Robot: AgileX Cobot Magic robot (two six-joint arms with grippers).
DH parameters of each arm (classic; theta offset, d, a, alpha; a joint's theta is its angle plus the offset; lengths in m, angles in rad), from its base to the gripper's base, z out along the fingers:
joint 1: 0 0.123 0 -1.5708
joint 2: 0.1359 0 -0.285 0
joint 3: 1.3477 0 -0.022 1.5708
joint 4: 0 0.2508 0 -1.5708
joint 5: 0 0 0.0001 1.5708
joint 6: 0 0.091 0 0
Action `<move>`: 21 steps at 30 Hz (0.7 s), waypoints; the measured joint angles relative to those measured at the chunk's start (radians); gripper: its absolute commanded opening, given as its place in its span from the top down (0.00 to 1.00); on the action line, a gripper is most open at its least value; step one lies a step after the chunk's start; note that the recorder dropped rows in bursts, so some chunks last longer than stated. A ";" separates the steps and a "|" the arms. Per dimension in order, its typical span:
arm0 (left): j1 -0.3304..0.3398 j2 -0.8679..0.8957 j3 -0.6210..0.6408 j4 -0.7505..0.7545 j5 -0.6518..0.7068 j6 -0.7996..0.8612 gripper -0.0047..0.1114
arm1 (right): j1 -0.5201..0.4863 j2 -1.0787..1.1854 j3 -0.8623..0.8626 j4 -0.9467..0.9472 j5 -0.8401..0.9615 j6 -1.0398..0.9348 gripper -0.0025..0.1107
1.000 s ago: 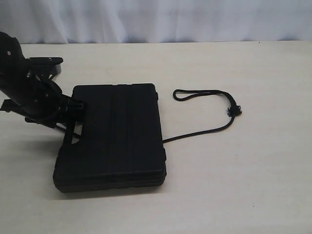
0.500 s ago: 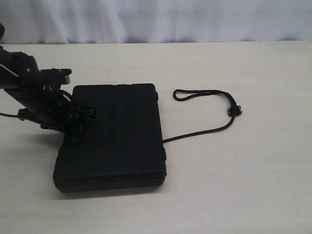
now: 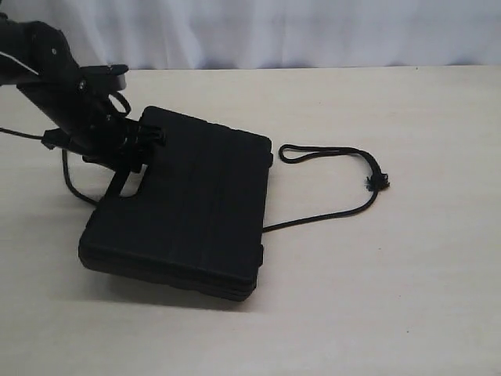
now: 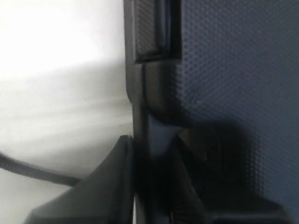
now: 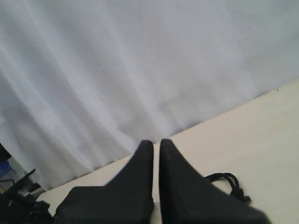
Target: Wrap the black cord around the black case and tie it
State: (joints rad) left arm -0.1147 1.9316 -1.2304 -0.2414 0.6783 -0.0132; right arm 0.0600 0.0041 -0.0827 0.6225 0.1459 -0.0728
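Observation:
The black case (image 3: 188, 211) is tilted, its handle edge lifted off the table at the left and its right edge down. My left gripper (image 3: 137, 149) is shut on that handle edge; in the left wrist view its fingers (image 4: 112, 186) clamp the case's rim (image 4: 154, 126). The black cord (image 3: 344, 205) runs out from under the case's right side, curves round to a frayed knot (image 3: 379, 181) and ends in a narrow loop (image 3: 301, 152). My right gripper (image 5: 156, 144) is out of the exterior view, shut and empty, with the cord's knot (image 5: 236, 189) below it.
A white curtain (image 3: 274, 31) hangs behind the table's far edge. Another stretch of the black cord curves left of the case. Bare tabletop (image 3: 407, 298) lies in front and to the right.
My left gripper has risen and moved towards the back with the case's handle edge, tipping the case up on its right edge. The cord shifted slightly where it leaves the case.

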 measured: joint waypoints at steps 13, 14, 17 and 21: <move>0.000 0.000 -0.224 -0.029 0.290 0.000 0.96 | 0.000 0.330 -0.267 0.842 0.498 -1.070 0.94; 0.000 0.000 -0.233 -0.033 0.308 0.000 0.96 | 0.000 0.388 -0.284 0.879 0.527 -1.132 0.94; 0.000 0.000 -0.245 -0.046 0.338 0.008 0.96 | 0.000 0.555 -0.337 0.938 0.598 -1.231 0.94; 0.000 0.000 -0.249 -0.083 0.341 0.045 0.96 | 0.034 0.747 -0.403 0.947 0.635 -1.312 0.94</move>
State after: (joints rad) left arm -0.1147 1.9316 -1.4795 -0.3248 1.0195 0.0317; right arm 0.0940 0.7508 -0.4855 1.5699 0.7813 -1.3848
